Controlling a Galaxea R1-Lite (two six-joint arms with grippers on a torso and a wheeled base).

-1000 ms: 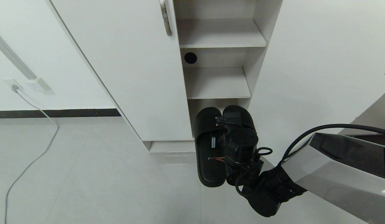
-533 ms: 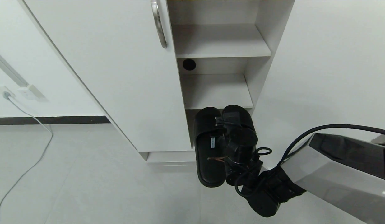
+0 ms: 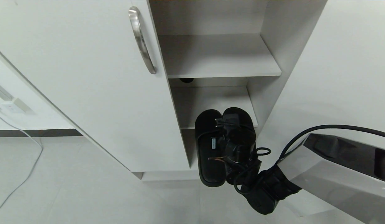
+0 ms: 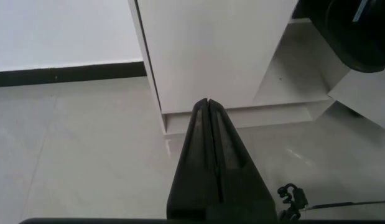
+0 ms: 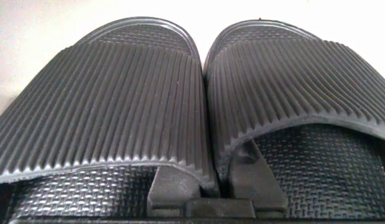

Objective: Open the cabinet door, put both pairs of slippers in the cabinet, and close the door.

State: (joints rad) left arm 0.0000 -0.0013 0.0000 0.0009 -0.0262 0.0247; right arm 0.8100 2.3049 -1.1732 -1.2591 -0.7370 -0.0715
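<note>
**Black slippers held in front of the open cabinet**

The cabinet (image 3: 273,62) fills the upper centre of the head view. Its door (image 3: 86,93) is swung open across the left half of the frame, with a curved metal handle (image 3: 142,40) near its free edge. Inside, an upper shelf (image 3: 217,59) and a lower shelf (image 3: 211,104) are both bare, with a further opening below them.

The right gripper (image 3: 229,123), coming in from the lower right, holds a pair of black slippers (image 3: 209,149) just below the centre of the frame. The slippers lie side by side, soles down and toes toward the cabinet. Their toes overlap the front edge of the lower shelf in the picture, and whether they have passed that edge cannot be told.

In the right wrist view, the right gripper (image 5: 211,186) has its fingers (image 5: 173,186) closed narrowly on the inner edges of the two ribbed straps of the slippers (image 5: 117,106), pinching them together.

In the left wrist view, the left gripper (image 4: 208,109) is above the pale floor (image 4: 74,143) in front of the door (image 4: 211,50). Its fingers are pressed flat together and hold nothing.

A thin cable (image 3: 24,174) trails over the floor (image 3: 86,199) at the lower left of the head view.
</note>
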